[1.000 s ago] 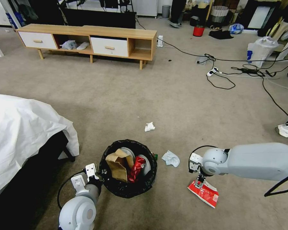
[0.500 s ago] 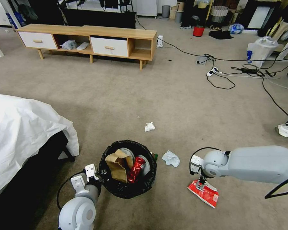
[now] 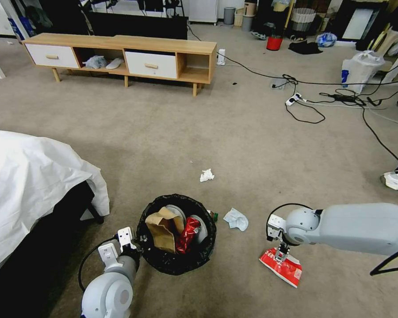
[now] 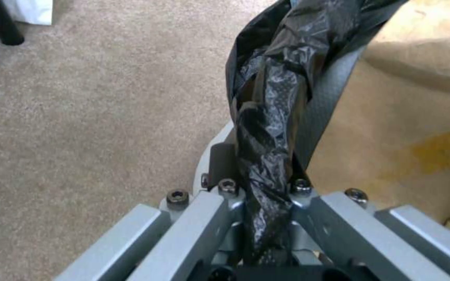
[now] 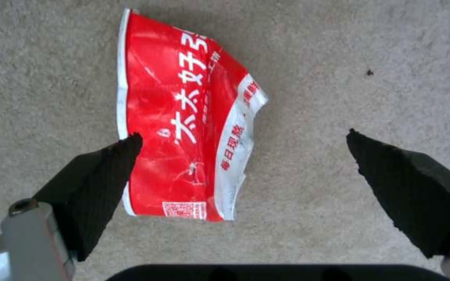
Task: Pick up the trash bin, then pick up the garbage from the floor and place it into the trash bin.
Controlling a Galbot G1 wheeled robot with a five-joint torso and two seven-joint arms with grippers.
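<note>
— Left gripper (image 4: 266,218)?
— Clamped tight on the black bag (image 4: 272,128) folded over the rim of the trash bin (image 3: 177,260). Jaws pressed together with crinkled plastic pinched between. Seen from the head camera at the bin's left edge, low and near the robot.

— And the bin itself?
— On the floor (image 3: 172,137), just beside the bed (image 3: 26,176) draped in white sheet. Already loaded: crumpled brown paper bag (image 3: 163,227), red can (image 3: 188,232), pale round shapes behind, too hidden to name.

— Right gripper (image 5: 243,164)?
— Jaws spread wide, holding nothing. Hanging directly over the red-and-white carton (image 5: 183,117), which lies flat on the carpet well to the right of the bin. One black pad (image 5: 105,171) overlapping the carton's edge, the other well off over bare carpet. Contact with the carton: cannot tell.

— Anything else loose on the floor?
— Two crumpled white tissues: nearer tissue (image 3: 235,219) just right of the bin, between bin and right arm; farther tissue (image 3: 206,175) beyond it, apart from everything.

— Background?
— Low wooden cabinet (image 3: 124,55) with white drawers along the far side, black cables (image 3: 323,99) strewn to the right, red bucket (image 3: 274,43) far back.
</note>
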